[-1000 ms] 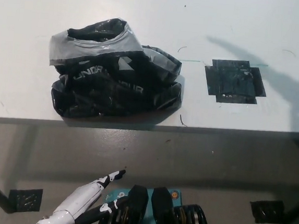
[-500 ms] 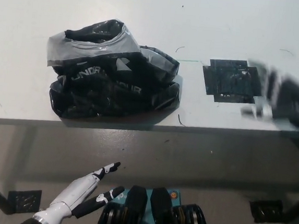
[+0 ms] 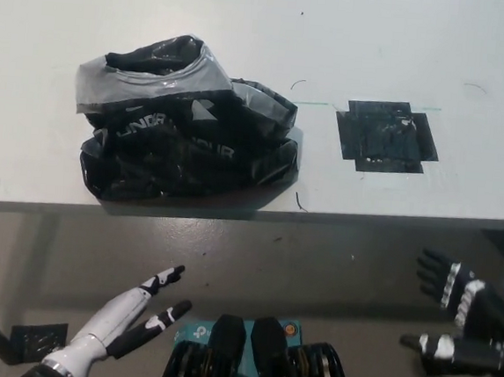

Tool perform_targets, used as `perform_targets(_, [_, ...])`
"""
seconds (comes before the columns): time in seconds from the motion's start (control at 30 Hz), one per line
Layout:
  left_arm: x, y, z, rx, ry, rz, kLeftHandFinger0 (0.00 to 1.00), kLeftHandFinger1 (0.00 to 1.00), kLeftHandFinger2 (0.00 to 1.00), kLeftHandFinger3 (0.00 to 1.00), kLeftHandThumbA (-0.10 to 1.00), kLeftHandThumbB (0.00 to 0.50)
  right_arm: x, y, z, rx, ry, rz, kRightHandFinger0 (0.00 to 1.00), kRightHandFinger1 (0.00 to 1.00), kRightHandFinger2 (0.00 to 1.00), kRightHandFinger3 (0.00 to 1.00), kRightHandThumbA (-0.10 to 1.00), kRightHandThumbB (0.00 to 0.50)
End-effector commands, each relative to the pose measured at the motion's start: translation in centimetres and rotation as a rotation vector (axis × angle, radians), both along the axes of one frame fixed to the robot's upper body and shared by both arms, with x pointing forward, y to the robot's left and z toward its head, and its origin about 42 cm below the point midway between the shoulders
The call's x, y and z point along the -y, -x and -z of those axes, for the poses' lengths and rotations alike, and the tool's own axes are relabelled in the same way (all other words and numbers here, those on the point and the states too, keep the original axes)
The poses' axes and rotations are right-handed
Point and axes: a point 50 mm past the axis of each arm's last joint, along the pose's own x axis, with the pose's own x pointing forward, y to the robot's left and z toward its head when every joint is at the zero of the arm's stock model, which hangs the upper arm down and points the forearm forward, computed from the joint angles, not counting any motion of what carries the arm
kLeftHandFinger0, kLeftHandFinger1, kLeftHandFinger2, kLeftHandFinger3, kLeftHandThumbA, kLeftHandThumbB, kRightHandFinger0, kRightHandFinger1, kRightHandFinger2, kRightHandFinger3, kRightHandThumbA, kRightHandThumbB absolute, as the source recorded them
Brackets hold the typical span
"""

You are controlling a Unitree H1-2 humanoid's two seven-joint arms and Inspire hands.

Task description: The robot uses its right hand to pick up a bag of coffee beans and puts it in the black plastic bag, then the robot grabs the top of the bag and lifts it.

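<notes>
White tabletop (image 3: 406, 43) fills the far half of my view, with grey floor (image 3: 333, 266) along the near side below its edge. Low at the near left, the white left robot hand (image 3: 131, 313) rests over the floor, fingers spread and holding nothing. Far from it, on the left part of the tabletop, sits the black plastic bag (image 3: 186, 134), crumpled and slumped, its grey-lined mouth (image 3: 153, 61) gaping toward the far left. To the right of the bag a black tape patch (image 3: 386, 136) is stuck flat on the tabletop. At the near right, below the table edge, the black right robot hand (image 3: 457, 321) hangs with fingers apart and nothing in it.

I see no bag of coffee beans anywhere on the tabletop; whether it is already inside the black bag I cannot tell, since the mouth shows only dark lining. If the beans are in, I judge the step in hand to be the grab at the bag's top. To do that well I would bring the right hand up over the table edge and across to the left, close on the gathered grey rim rather than the slack body, then lift straight up. The bag lies well apart from that hand, far and left of it.
</notes>
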Motion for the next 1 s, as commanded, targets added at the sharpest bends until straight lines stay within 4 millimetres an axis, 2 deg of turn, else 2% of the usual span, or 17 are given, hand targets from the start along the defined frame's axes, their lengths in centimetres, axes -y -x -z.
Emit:
perform_targets(0.0, [-2.3, -0.1, -2.3, 0.166, 0.211, -0.105, 1.0, 1.0, 1.0, 1.0, 1.0, 0.19, -2.8, 5.2, -5.9, 0.492, -0.177, 0.075, 1.0, 1.0, 1.0, 1.0, 1.0, 0.367])
perform_targets(0.03, [-2.3, 0.1, -2.1, 0.162, 0.208, -0.107, 1.0, 1.0, 1.0, 1.0, 1.0, 0.185, -2.8, 5.0, -5.1, 0.471, -0.176, 0.09, 1.0, 1.0, 1.0, 1.0, 1.0, 0.357])
perform_targets(0.1, [-2.4, 0.7, -1.6, 0.153, 0.207, -0.108, 1.0, 1.0, 1.0, 1.0, 1.0, 0.181, -2.9, 4.9, -3.6, 0.443, -0.165, 0.116, 1.0, 1.0, 1.0, 1.0, 1.0, 0.368])
perform_targets(0.13, [-2.4, 1.0, -1.3, 0.147, 0.209, -0.109, 1.0, 1.0, 1.0, 1.0, 1.0, 0.175, -3.0, 4.9, -2.9, 0.425, -0.162, 0.126, 1.0, 1.0, 1.0, 1.0, 1.0, 0.356])
perform_targets(0.17, [-2.6, 1.6, -0.9, 0.134, 0.216, -0.114, 1.0, 1.0, 1.0, 1.0, 1.0, 0.173, -3.3, 4.6, -1.1, 0.38, -0.166, 0.14, 1.0, 1.0, 1.0, 1.0, 1.0, 0.331])
perform_targets(0.2, [-2.7, 1.6, -0.8, 0.13, 0.218, -0.116, 1.0, 1.0, 1.0, 1.0, 1.0, 0.173, -3.5, 4.4, -0.5, 0.364, -0.17, 0.144, 1.0, 1.0, 1.0, 1.0, 1.0, 0.331])
perform_targets(0.3, [-2.9, 3.1, 0.0, 0.11, 0.226, -0.126, 1.0, 1.0, 1.0, 1.0, 1.0, 0.178, -4.1, 4.0, 3.6, 0.257, -0.175, 0.189, 1.0, 1.0, 1.0, 1.0, 1.0, 0.237])
perform_targets(0.4, [-3.1, 4.5, 0.9, 0.087, 0.239, -0.137, 1.0, 1.0, 1.0, 1.0, 1.0, 0.172, -4.4, 4.5, 5.7, 0.187, -0.165, 0.193, 1.0, 1.0, 1.0, 1.0, 1.0, 0.238])
perform_targets(0.43, [-3.1, 4.7, 0.9, 0.084, 0.241, -0.139, 1.0, 1.0, 1.0, 1.0, 1.0, 0.172, -4.5, 4.5, 6.0, 0.176, -0.163, 0.193, 1.0, 1.0, 1.0, 1.0, 1.0, 0.238])
perform_targets(0.47, [-3.1, 4.9, 1.1, 0.081, 0.249, -0.142, 1.0, 1.0, 1.0, 1.0, 1.0, 0.159, -4.6, 4.3, 6.4, 0.164, -0.146, 0.192, 1.0, 1.0, 1.0, 1.0, 1.0, 0.195])
perform_targets(0.5, [-3.1, 5.2, 1.3, 0.077, 0.252, -0.145, 1.0, 1.0, 1.0, 1.0, 1.0, 0.158, -4.7, 4.3, 6.7, 0.16, -0.131, 0.191, 1.0, 1.0, 1.0, 1.0, 1.0, 0.187])
perform_targets(0.63, [-3.4, 6.3, 2.2, 0.055, 0.253, -0.159, 1.0, 1.0, 1.0, 1.0, 1.0, 0.193, -5.2, 4.3, 7.9, 0.138, -0.127, 0.188, 1.0, 1.0, 1.0, 1.0, 1.0, 0.161])
perform_targets(0.77, [-3.3, 7.7, 3.3, 0.023, 0.257, -0.165, 1.0, 1.0, 1.0, 1.0, 1.0, 0.191, -6.0, 4.4, 8.9, 0.112, -0.15, 0.196, 1.0, 1.0, 1.0, 1.0, 1.0, 0.17])
perform_targets(0.83, [-3.5, 7.6, 3.2, 0.025, 0.251, -0.168, 1.0, 1.0, 1.0, 1.0, 1.0, 0.18, -6.4, 4.0, 9.5, 0.099, -0.139, 0.182, 1.0, 1.0, 1.0, 1.0, 1.0, 0.187])
perform_targets(0.93, [-3.8, 7.2, 3.0, 0.031, 0.252, -0.172, 1.0, 1.0, 1.0, 1.0, 1.0, 0.183, -6.4, 4.1, 9.9, 0.09, -0.123, 0.179, 1.0, 1.0, 1.0, 1.0, 1.0, 0.15])
perform_targets(0.97, [-3.8, 7.1, 3.0, 0.031, 0.252, -0.172, 1.0, 1.0, 1.0, 1.0, 1.0, 0.182, -6.3, 4.1, 10.0, 0.087, -0.127, 0.177, 1.0, 1.0, 1.0, 1.0, 1.0, 0.16])
